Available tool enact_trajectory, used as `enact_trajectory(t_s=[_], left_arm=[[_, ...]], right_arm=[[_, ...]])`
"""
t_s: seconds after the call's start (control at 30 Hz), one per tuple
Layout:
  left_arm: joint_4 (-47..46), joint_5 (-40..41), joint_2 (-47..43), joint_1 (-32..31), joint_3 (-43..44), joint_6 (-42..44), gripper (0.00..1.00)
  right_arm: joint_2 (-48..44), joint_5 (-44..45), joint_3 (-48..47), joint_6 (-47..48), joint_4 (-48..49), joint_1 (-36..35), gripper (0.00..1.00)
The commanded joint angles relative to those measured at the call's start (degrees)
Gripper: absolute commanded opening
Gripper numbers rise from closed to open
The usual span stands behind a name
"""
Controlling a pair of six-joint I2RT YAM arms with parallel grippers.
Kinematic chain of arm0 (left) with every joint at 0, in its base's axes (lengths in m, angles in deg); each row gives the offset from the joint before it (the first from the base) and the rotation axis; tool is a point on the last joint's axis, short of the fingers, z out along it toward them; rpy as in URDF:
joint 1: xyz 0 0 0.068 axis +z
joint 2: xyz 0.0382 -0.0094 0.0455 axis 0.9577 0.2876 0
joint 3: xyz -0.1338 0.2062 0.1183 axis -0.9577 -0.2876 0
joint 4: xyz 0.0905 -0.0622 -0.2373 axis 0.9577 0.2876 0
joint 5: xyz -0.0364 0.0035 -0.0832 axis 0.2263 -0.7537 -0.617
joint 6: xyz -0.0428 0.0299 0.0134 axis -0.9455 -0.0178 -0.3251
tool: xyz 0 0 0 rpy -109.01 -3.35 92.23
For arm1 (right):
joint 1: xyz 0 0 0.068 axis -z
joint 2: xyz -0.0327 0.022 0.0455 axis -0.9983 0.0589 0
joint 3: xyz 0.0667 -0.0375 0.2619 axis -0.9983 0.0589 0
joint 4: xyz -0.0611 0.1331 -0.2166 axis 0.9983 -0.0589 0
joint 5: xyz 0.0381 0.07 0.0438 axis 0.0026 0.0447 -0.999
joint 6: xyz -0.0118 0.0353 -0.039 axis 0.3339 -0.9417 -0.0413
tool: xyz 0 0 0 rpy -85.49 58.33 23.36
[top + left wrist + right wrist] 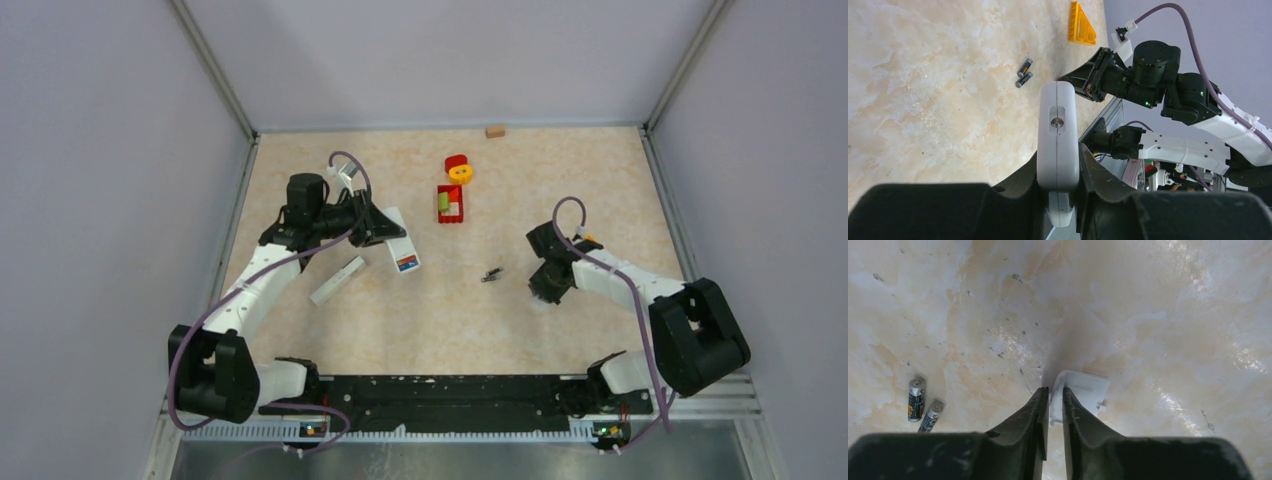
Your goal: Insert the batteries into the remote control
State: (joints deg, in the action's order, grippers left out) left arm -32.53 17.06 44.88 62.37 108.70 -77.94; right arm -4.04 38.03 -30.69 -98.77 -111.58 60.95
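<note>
Barely started: left gripper (1059, 162) clamps white plastic remote (1058, 120), right gripper (1054, 399) pinches white plastic cover (1087, 389), dark cylindrical batteries (916, 399) lying loose mid-scene, none loaded.

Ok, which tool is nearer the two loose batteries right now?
Right. The right tool, pinching a white plastic piece, sits just beside the batteries; the left tool, clamping the remote, is farther off on their other side.
</note>
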Motion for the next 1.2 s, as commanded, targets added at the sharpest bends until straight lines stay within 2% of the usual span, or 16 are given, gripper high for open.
enact_trajectory(t_s=[0.0, 0.1, 0.27, 0.37, 0.5, 0.73, 0.93, 1.17], left_arm=[[-1.56, -0.29, -1.11, 0.30, 0.02, 0.50, 0.00], [-1.29, -0.31, -1.21, 0.37, 0.04, 0.57, 0.00], [-1.26, -0.42, -1.21, 0.37, 0.20, -0.04, 0.00], [-4.21, -0.47, -1.49, 0.30, -0.72, -3.22, 0.00], [-17.35, 0.94, -2.41, -0.03, -4.12, -13.98, 0.00], [-41.53, 13.98, -3.28, -2.06, -11.87, -30.13, 0.00], [-50.87, 20.53, -0.37, -5.63, -12.08, -37.19, 0.00], [-60.25, 21.08, 3.41, -6.96, -12.68, -45.16, 0.00]], right_arm=[[1.60, -0.10, -0.37, -0.88, 1.15, 0.75, 0.10], [2.30, -1.62, 0.60, -0.80, 2.35, 0.96, 0.00], [0.84, -3.03, 1.55, -0.67, 4.11, 1.06, 0.00], [-2.62, -4.30, 0.98, 1.48, 5.54, 1.03, 0.00], [-10.46, -9.65, 0.38, 5.35, 12.28, 0.98, 0.00], [-21.56, -20.52, -0.53, 3.57, 25.93, -0.26, 0.00], [-24.76, -25.70, -0.58, 0.46, 44.15, -4.75, 0.00], [-21.55, -29.56, -3.13, -2.65, 60.56, -8.94, 0.00]])
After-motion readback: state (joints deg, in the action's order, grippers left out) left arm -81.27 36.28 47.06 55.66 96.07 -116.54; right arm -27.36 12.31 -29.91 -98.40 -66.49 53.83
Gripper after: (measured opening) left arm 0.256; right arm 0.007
